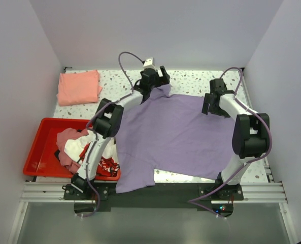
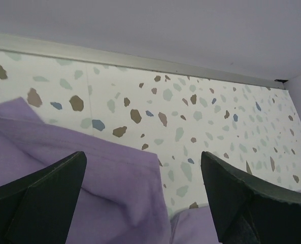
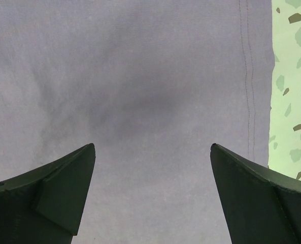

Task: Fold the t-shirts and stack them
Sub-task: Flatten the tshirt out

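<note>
Showing a lavender t-shirt (image 1: 175, 137) lying spread across the speckled worktop (image 1: 191, 79). Hovering above its far sleeve with the left pincer (image 2: 142, 162) gaping empty, above its right hem with the right pincer (image 3: 153, 152) likewise gaping. Also showing a folded salmon t-shirt (image 1: 79, 87) far left, crumpled t-shirts (image 1: 75, 146) in a red tray (image 1: 40, 147).

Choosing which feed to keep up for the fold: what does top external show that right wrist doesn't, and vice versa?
Only top external: the whole outline of the lavender t-shirt, a folded salmon-pink t-shirt at the far left, the red tray holding a heap of t-shirts, and the left gripper at the lavender shirt's far edge. Only right wrist: a double stitch line near the cloth's edge, close up. Both: lavender cloth, the speckled table, and the right gripper, open over the shirt.
</note>
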Action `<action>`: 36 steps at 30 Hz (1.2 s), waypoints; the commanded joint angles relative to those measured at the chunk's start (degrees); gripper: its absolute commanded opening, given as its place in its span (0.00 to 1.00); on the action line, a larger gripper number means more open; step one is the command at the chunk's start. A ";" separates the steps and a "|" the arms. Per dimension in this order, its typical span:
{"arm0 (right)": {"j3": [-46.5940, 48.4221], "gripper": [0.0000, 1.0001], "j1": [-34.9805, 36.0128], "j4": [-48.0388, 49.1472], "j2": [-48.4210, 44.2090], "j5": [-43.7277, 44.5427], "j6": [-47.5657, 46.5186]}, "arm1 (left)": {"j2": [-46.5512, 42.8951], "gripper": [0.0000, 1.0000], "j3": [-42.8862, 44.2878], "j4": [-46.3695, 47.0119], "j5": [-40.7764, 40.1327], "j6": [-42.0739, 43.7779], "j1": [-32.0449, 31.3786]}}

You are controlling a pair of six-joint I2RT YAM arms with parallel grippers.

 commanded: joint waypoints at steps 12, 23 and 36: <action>-0.20 0.99 0.16 0.82 -2.39 1.42 0.41 | -11.97 1.00 -9.77 -5.18 -2.32 2.81 2.89; -0.29 0.99 0.07 0.65 -3.00 1.95 0.49 | -5.28 1.00 -5.38 -14.29 -3.63 -0.36 3.15; -0.81 0.99 0.07 1.08 -4.06 2.21 0.49 | -10.37 1.00 -10.12 -33.83 -8.82 -2.03 4.11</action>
